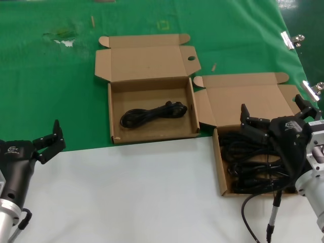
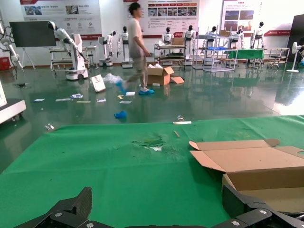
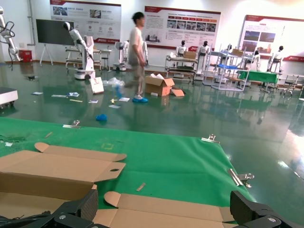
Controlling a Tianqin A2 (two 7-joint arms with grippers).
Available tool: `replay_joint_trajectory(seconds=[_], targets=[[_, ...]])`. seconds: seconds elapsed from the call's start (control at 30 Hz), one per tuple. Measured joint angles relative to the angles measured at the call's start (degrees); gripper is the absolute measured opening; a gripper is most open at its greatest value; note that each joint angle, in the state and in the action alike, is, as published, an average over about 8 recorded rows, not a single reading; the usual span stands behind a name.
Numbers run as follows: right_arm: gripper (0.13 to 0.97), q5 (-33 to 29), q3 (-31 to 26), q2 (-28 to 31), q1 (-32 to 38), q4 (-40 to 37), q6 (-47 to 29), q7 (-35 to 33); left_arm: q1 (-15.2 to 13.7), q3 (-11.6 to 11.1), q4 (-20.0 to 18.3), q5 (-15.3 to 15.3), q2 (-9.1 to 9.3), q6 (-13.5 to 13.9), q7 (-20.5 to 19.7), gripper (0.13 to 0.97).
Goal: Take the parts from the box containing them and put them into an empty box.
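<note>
Two brown cardboard boxes lie open on the table. The centre box [image 1: 115,101] holds one black looped cord [image 1: 153,114]. The right box [image 1: 221,172] holds several black cords [image 1: 243,152] in a pile. My right gripper [image 1: 273,109] hovers over that right box, open, with nothing between its fingers; in the right wrist view the right gripper [image 3: 166,209] looks over that box's lid [image 3: 190,213], and a bit of cord [image 3: 19,221] shows. My left gripper [image 1: 49,136] is open and empty at the near left, apart from both boxes; the left wrist view shows the centre box [image 2: 266,178] beside the left gripper [image 2: 159,204].
Green cloth [image 1: 50,91] covers the far half of the table and a white surface [image 1: 142,192] the near half. Metal clips [image 1: 291,39] hold the cloth's right edge. My own thin cable [image 1: 253,207] hangs near the right box's front. A torn patch [image 1: 63,38] lies far left.
</note>
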Motion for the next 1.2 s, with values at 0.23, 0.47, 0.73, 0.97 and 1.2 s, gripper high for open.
replay_joint_trajectory(seconds=[0.23, 0.47, 0.73, 0.97, 1.2], targets=[[0.966, 0.0, 0.0, 0.0, 0.0, 0.0, 0.0, 0.0, 0.0, 0.0, 0.0, 0.0, 0.0, 0.0, 0.0, 0.966], [0.966, 0.0, 0.0, 0.0, 0.0, 0.0, 0.0, 0.0, 0.0, 0.0, 0.0, 0.0, 0.0, 0.0, 0.0, 0.966], [0.966, 0.0, 0.0, 0.0, 0.0, 0.0, 0.0, 0.0, 0.0, 0.0, 0.0, 0.0, 0.0, 0.0, 0.0, 0.966], [0.966, 0.0, 0.0, 0.0, 0.0, 0.0, 0.0, 0.0, 0.0, 0.0, 0.0, 0.0, 0.0, 0.0, 0.0, 0.966], [0.966, 0.0, 0.0, 0.0, 0.0, 0.0, 0.0, 0.0, 0.0, 0.0, 0.0, 0.0, 0.0, 0.0, 0.0, 0.966]])
